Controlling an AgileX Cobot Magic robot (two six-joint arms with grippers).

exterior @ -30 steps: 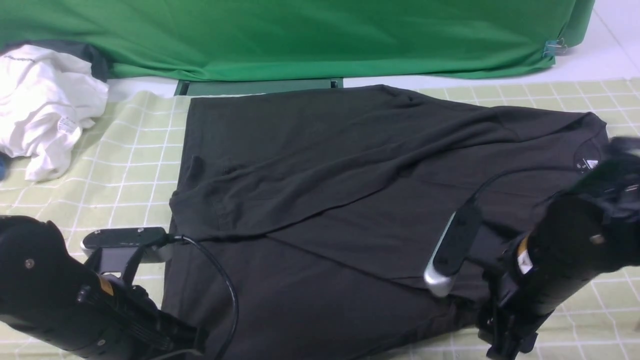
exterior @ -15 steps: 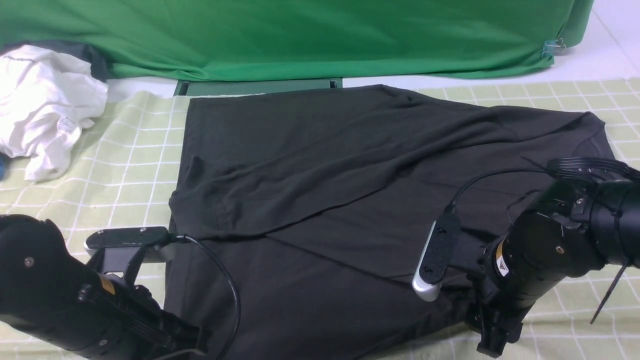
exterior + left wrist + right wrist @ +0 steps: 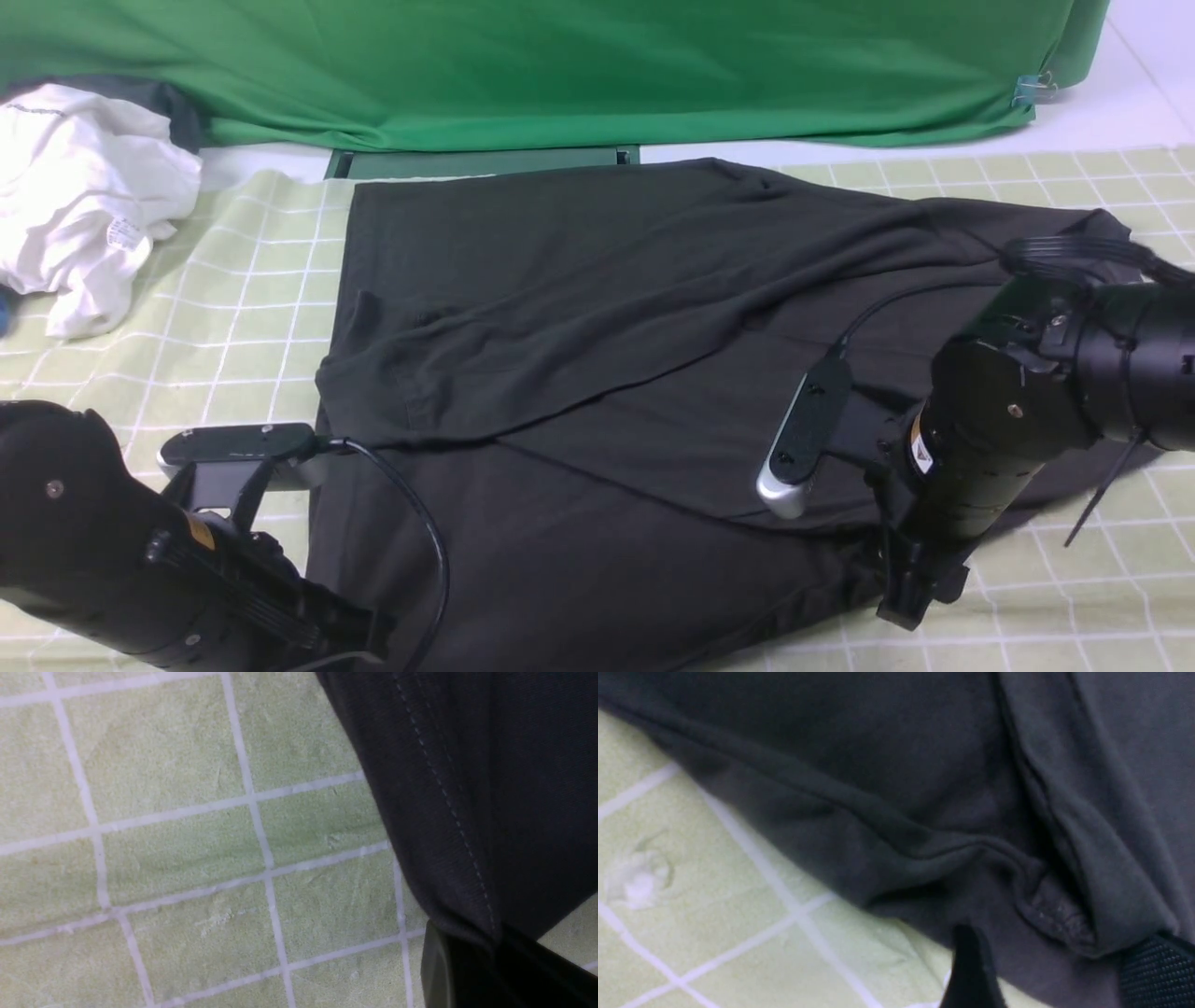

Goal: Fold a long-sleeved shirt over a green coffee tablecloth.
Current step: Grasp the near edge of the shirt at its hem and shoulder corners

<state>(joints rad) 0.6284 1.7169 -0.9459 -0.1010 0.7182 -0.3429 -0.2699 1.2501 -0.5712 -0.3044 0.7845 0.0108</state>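
Backdrop (image 3: 560, 65): plain dark green cloth across the far side, a clip (image 3: 1027, 91) at its right end; tablecloth (image 3: 252, 280): pale green with a white grid, covering most of the work surface.

Shirt (image 3: 597, 327): black, long-sleeved, spread flat in the middle of the tablecloth, hem to the left, collar end to the right; one sleeve lies slantwise across the body, cuff toward the near left.

White garment (image 3: 84, 187): crumpled at the far left, well apart from the shirt.

Left gripper (image 3: 486, 970): pressed together, pinching the stitched hem at the shirt's near-left corner; the corner looks raised off the tablecloth.

Right gripper (image 3: 913, 593): at the shirt's near-right edge, fingers spread either side of a bunched fold; not yet clamped on it.

Progress, as a judgement: early to middle; a sleeve is turned in and the near edge is taken at one end. Left to do: close on the right end, carry the near edge over the body, deal with the near sleeve if not tucked, then fold the length down.

Writing: no print or neck label shows on the shirt; the right arm covers the collar; the white garment's tag (image 3: 121, 231) and the right arm's yellow sticker (image 3: 920, 448) are too small to read.
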